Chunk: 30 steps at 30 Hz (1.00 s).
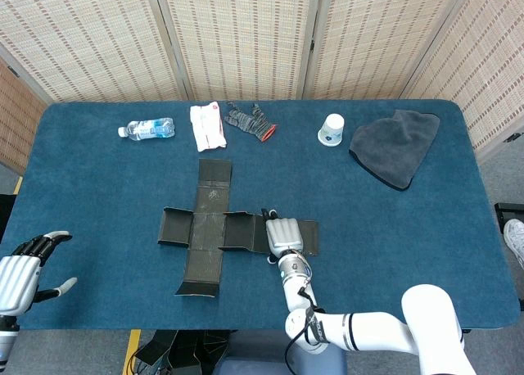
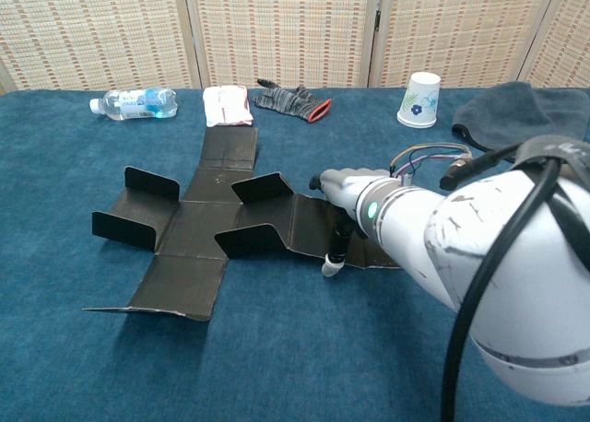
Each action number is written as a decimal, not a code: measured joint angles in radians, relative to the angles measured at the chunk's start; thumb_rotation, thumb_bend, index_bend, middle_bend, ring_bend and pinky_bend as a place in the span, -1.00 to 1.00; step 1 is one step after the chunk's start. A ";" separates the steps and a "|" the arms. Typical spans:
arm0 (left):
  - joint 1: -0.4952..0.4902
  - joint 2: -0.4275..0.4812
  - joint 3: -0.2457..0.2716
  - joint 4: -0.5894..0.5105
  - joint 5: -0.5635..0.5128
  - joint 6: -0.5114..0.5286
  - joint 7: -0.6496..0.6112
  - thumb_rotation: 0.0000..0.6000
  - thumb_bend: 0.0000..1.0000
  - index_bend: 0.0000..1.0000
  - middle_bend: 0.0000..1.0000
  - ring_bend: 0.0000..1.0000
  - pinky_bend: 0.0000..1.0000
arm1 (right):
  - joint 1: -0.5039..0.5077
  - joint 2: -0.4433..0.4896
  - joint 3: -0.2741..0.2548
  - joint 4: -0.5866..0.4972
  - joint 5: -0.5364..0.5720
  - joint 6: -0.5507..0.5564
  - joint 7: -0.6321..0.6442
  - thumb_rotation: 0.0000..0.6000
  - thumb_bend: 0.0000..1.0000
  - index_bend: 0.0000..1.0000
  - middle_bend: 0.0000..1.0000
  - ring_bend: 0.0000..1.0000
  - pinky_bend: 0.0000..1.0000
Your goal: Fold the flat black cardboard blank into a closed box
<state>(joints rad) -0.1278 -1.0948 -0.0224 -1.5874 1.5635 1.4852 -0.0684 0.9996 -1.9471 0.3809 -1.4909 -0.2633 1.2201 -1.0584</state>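
Head view looks steeply down over the whole blue table (image 1: 426, 228) from high up; chest view faces forward, low and close. Both share the cardboard blank (image 1: 214, 228).

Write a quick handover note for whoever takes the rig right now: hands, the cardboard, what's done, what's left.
Right hand: over the right-side panel of the black cardboard blank, fingers flat, holding nothing.
Left hand: open, at the table's near left edge, away from the blank.
Blank: mid-table, cross-shaped and mostly flat; a few small side flaps stand up.
Done: no panel folded up into a wall yet.
Left: raise the panels, tuck flaps, close the box.
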 measured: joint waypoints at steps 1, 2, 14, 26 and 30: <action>0.000 0.000 0.000 0.002 -0.001 0.000 -0.001 1.00 -0.80 -0.52 -0.49 -0.52 -0.35 | 0.004 0.000 0.000 0.003 0.004 0.000 -0.004 1.00 -1.00 -0.96 -0.77 0.53 0.97; 0.001 -0.001 0.000 0.003 -0.001 0.000 -0.002 1.00 -0.80 -0.52 -0.49 -0.52 -0.35 | 0.008 -0.001 0.001 0.007 0.006 0.000 -0.006 1.00 -1.00 -0.96 -0.77 0.53 0.97; 0.000 -0.007 -0.001 0.017 -0.008 -0.006 -0.013 1.00 -0.80 -0.52 -0.49 -0.52 -0.35 | 0.045 -0.003 0.013 0.038 0.057 -0.013 -0.046 1.00 -1.00 -0.82 -0.69 0.53 0.97; -0.008 -0.018 -0.005 0.038 -0.012 -0.017 -0.025 1.00 -0.80 -0.52 -0.49 -0.52 -0.35 | 0.070 0.006 0.021 0.059 0.077 -0.035 -0.050 1.00 -0.85 -0.59 -0.54 0.59 1.00; -0.023 -0.031 -0.014 0.066 -0.012 -0.027 -0.038 1.00 -0.80 -0.50 -0.49 -0.50 -0.35 | 0.070 0.010 0.019 0.062 0.073 -0.047 -0.037 1.00 -0.81 -0.54 -0.49 0.60 1.00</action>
<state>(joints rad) -0.1507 -1.1258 -0.0361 -1.5216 1.5513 1.4579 -0.1061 1.0695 -1.9371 0.4000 -1.4291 -0.1906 1.1735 -1.0951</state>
